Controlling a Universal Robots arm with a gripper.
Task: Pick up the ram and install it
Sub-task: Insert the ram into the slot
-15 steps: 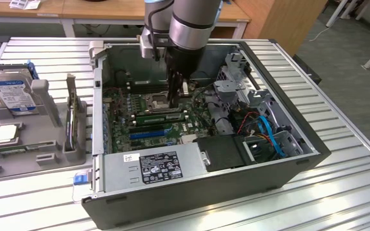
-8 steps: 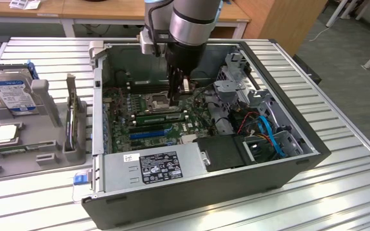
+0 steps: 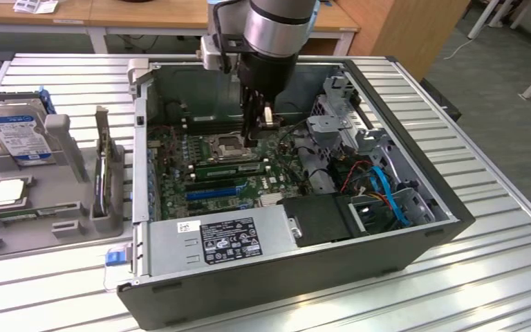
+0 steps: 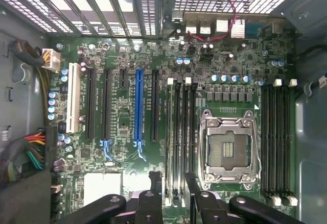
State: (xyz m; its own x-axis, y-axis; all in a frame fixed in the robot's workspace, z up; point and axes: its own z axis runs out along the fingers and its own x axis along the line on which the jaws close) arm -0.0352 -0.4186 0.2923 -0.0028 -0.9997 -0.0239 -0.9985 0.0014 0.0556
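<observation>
nearest me the silver labelled power supply box [image 3: 219, 238] walls off the front of the open black computer case [image 3: 439, 176]; beyond it the long green ram stick with dark chips [image 3: 233, 167] lies along a black slot beside the silver cpu socket [image 3: 229, 145], seated as far as i can judge. my black two-fingered gripper [image 3: 262, 128] hangs just above, jaws spread and empty, so a skewed move could snag a finger on stick or socket frame. farther back the grey drive cage [image 3: 339, 117] and case wall crowd in; only straight up looks open.

One computer case [image 3: 293, 277] on one table [image 3: 510, 266]. Inside: one motherboard [image 4: 122, 114], one CPU socket [image 4: 227, 150], one blue slot [image 4: 138, 106], one white slot [image 4: 74, 99]. Beside it: one hard drive [image 3: 16, 131]. One robot arm [image 3: 279, 28], one pincer [image 4: 172, 179].
</observation>
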